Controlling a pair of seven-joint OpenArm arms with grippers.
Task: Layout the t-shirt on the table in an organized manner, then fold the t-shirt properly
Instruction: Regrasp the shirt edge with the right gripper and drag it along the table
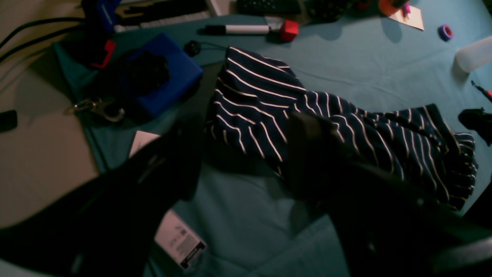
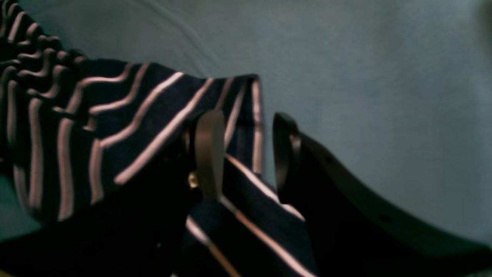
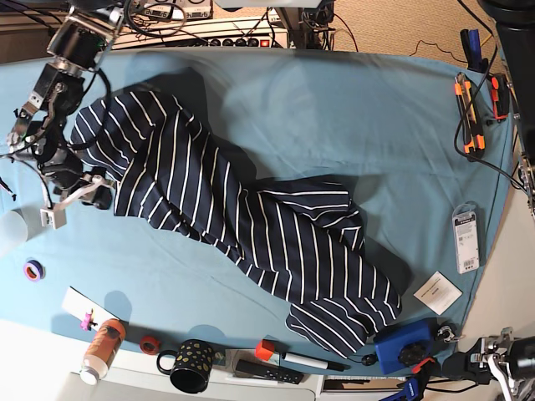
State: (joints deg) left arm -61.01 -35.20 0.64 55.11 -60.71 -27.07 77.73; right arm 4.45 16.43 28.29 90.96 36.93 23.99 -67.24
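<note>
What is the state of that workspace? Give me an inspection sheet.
Surface: table under teal cloth, lightly wrinkled.
Job's things: t-shirt bunched diagonally, not laid flat.
Clutter: mug, marker, blue box and tape roll along the edges.
Grippers: left gripper open near the shirt; right gripper open at the shirt's edge.
Cables: cables tangled behind the far edge.
Surroundings: tan floor beyond.

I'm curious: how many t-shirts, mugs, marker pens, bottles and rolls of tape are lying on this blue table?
t-shirt: 1
mug: 1
marker pen: 1
bottle: 1
rolls of tape: 2
Total: 6
</note>
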